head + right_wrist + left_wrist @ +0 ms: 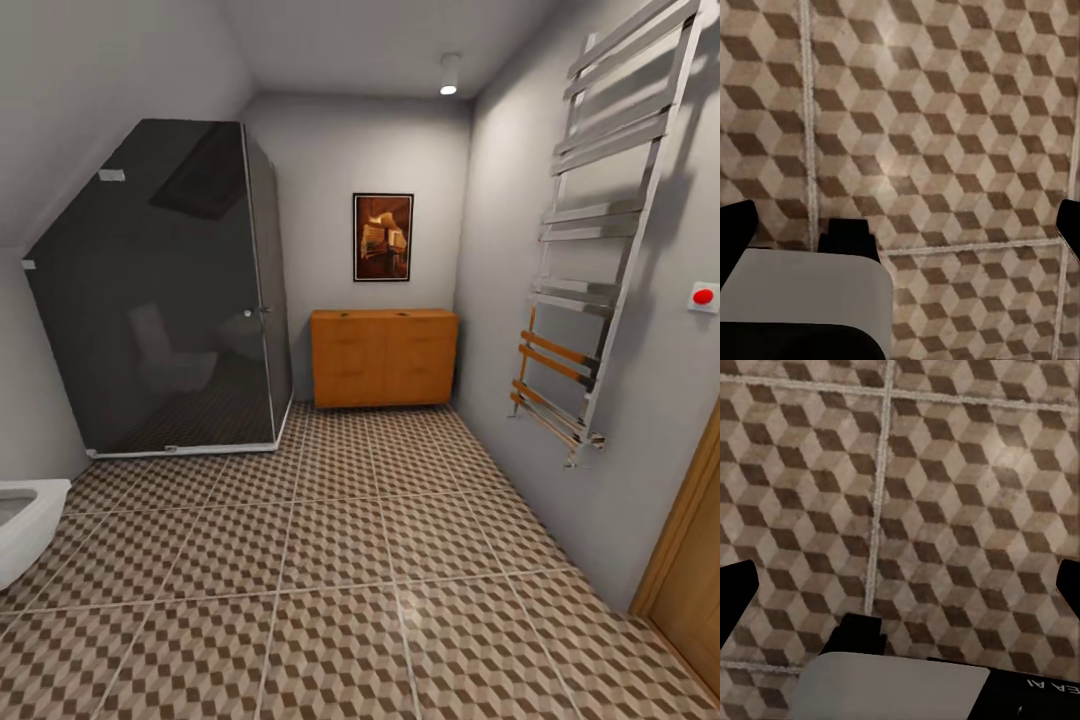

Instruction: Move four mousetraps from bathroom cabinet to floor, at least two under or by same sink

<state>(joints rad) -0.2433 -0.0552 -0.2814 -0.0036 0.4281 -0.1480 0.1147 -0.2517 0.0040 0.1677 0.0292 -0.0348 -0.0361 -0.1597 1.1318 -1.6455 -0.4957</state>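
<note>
The bathroom floor [340,560] stretches ahead of you to the cabinet [383,357] at the far wall, all drawers closed. In your wrist views, the left gripper [900,585] and right gripper [900,225] are spread wide above tiles, holding nothing.

Orange-brown cabinet [383,357]; bathroom floor [340,560] brown-beige-white cube tiles; dark grey shower enclosure [165,290]; red wall button [703,296].

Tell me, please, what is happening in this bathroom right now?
Nothing is being handled yet. The robot faces the orange-brown cabinet against the far wall, across a stretch of cube-patterned bathroom floor. Its drawers look shut, and no mousetraps are out on the tiles. Both wrist views look down at the floor, with each hand's fingers spread wide and holding nothing.
</note>
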